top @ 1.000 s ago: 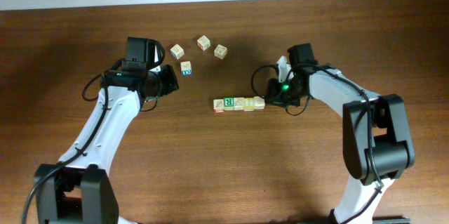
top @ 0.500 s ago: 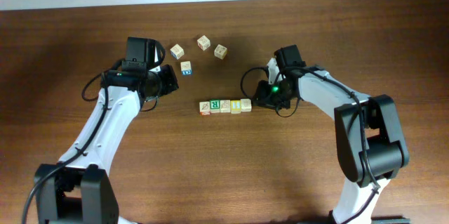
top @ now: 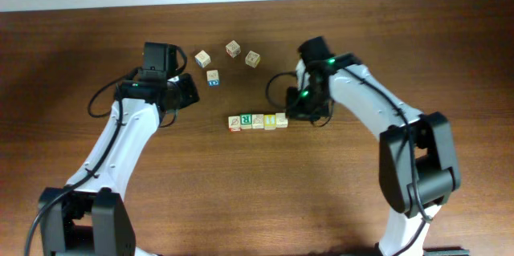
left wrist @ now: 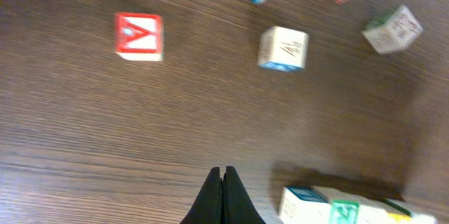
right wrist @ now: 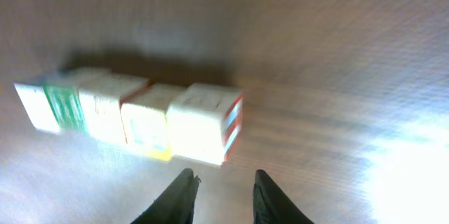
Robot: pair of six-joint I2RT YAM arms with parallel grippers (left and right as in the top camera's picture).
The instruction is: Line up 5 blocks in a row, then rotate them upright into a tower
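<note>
Five blocks stand in one row at mid-table: a tan block (top: 234, 123), the green "R" block (top: 246, 119), another tan block (top: 258, 120), the yellow block (top: 270, 120) and the cream block (top: 281, 118). My right gripper (top: 295, 115) hovers just off the row's right end. In the right wrist view it (right wrist: 223, 178) is open and holds nothing, with the cream block (right wrist: 203, 122) a little beyond its fingertips and the green block (right wrist: 63, 104) further along. My left gripper (top: 189, 94) (left wrist: 224, 175) is shut and empty, up and to the left of the row.
Several loose cubes lie behind the row: pale ones (top: 202, 58), (top: 233, 47), (top: 252, 58) and one with blue marks (top: 213, 77). The left wrist view shows the red "A" cube (left wrist: 139, 36) and a pale cube (left wrist: 283, 48). The table's far edge runs along the top.
The row of blocks has slid to the left. My right gripper has opened and drawn back slightly from the row's end. The left arm has barely moved.
</note>
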